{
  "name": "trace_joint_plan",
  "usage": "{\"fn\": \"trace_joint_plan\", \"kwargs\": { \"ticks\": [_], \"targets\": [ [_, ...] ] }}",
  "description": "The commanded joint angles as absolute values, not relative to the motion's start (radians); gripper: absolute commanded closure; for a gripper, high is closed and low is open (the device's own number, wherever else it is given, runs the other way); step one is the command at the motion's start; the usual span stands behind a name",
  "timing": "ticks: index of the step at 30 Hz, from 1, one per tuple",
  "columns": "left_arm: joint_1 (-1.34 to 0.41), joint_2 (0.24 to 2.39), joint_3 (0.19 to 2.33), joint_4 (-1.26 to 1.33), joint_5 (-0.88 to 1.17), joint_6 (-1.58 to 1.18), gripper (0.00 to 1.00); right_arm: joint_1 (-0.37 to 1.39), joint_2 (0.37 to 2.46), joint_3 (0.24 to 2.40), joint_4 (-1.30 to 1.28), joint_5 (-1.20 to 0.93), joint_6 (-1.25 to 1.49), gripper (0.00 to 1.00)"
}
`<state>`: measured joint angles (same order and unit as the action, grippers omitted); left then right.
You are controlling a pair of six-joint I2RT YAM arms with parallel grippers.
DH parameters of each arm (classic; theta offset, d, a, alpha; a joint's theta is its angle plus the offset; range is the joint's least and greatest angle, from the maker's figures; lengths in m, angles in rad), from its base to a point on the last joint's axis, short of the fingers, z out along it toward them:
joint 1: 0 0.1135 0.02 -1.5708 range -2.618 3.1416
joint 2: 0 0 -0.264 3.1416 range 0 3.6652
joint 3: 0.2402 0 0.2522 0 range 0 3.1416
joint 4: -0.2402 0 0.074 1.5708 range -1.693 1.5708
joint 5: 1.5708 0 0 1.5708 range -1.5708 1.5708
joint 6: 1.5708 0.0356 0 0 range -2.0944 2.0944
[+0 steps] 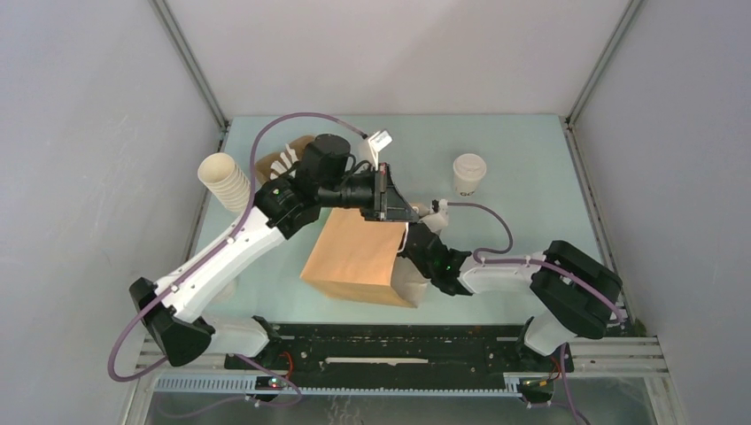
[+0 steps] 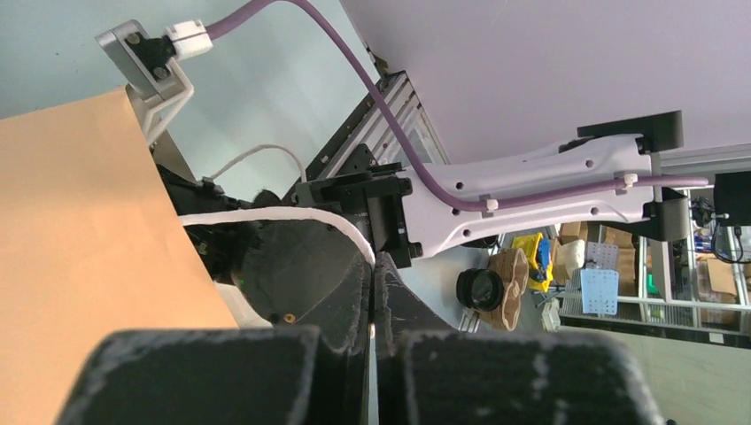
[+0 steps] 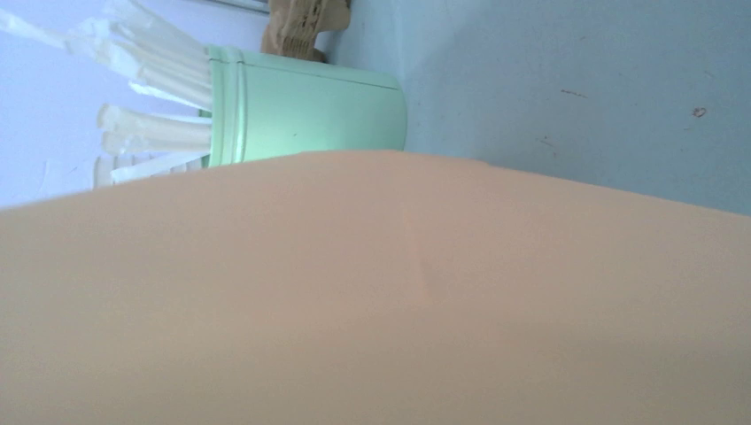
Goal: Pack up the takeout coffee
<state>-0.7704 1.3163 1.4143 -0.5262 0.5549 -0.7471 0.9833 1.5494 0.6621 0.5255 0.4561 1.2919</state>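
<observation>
The takeout coffee [image 1: 468, 174], a small cream cup with a white lid, stands upright at the back right, apart from both grippers. A brown paper bag [image 1: 352, 255] lies in the middle of the table. My left gripper [image 1: 395, 212] is at the bag's far right corner. In the left wrist view its jaws [image 2: 373, 266] are pressed together on the bag's white handle. My right gripper [image 1: 410, 237] is against the bag's right side, and its fingers are hidden. In the right wrist view the bag [image 3: 372, 301] fills the lower part.
A tall stack of cream cups [image 1: 225, 181] leans at the back left. A pale green cup [image 3: 310, 111] of white sticks [image 3: 146, 133] stands behind the bag, mostly hidden under the left arm in the top view. Enclosure walls stand close on three sides.
</observation>
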Motion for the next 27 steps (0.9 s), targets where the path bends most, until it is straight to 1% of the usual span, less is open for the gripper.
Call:
{"fn": "trace_joint_plan", "kwargs": {
  "ticks": [1, 5, 7, 9, 11, 13, 18, 20, 24, 27],
  "targets": [
    [-0.776, 1.254, 1.396, -0.536, 0.538, -0.720, 1.00, 0.989, 1.592, 0.724, 0.429, 0.540, 1.312, 0.57],
    [-0.775, 1.231, 1.384, -0.541, 0.522, -0.718, 1.00, 0.989, 1.609, 0.755, 0.385, 0.554, 1.326, 0.64],
    [-0.775, 1.225, 1.383, -0.544, 0.521, -0.717, 1.00, 0.994, 1.617, 0.776, 0.352, 0.557, 1.334, 0.64],
    [-0.775, 1.223, 1.385, -0.548, 0.522, -0.715, 1.00, 0.994, 1.627, 0.779, 0.375, 0.549, 1.312, 0.62],
    [-0.775, 1.222, 1.386, -0.548, 0.523, -0.714, 1.00, 0.994, 1.634, 0.779, 0.399, 0.538, 1.294, 0.63],
    [-0.776, 1.219, 1.386, -0.551, 0.524, -0.711, 1.00, 0.994, 1.638, 0.777, 0.408, 0.519, 1.291, 0.73],
    [-0.774, 1.204, 1.370, -0.560, 0.513, -0.701, 1.00, 0.999, 1.588, 0.777, 0.476, 0.489, 1.162, 0.90],
    [-0.771, 1.192, 1.358, -0.560, 0.505, -0.701, 1.00, 1.000, 1.561, 0.777, 0.491, 0.478, 1.106, 0.99],
    [-0.750, 1.161, 1.347, -0.560, 0.496, -0.693, 1.00, 0.999, 1.459, 0.736, 0.515, 0.433, 1.031, 1.00],
    [-0.715, 1.141, 1.341, -0.563, 0.502, -0.684, 1.00, 0.998, 1.326, 0.705, 0.458, 0.412, 0.943, 1.00]
  ]
}}
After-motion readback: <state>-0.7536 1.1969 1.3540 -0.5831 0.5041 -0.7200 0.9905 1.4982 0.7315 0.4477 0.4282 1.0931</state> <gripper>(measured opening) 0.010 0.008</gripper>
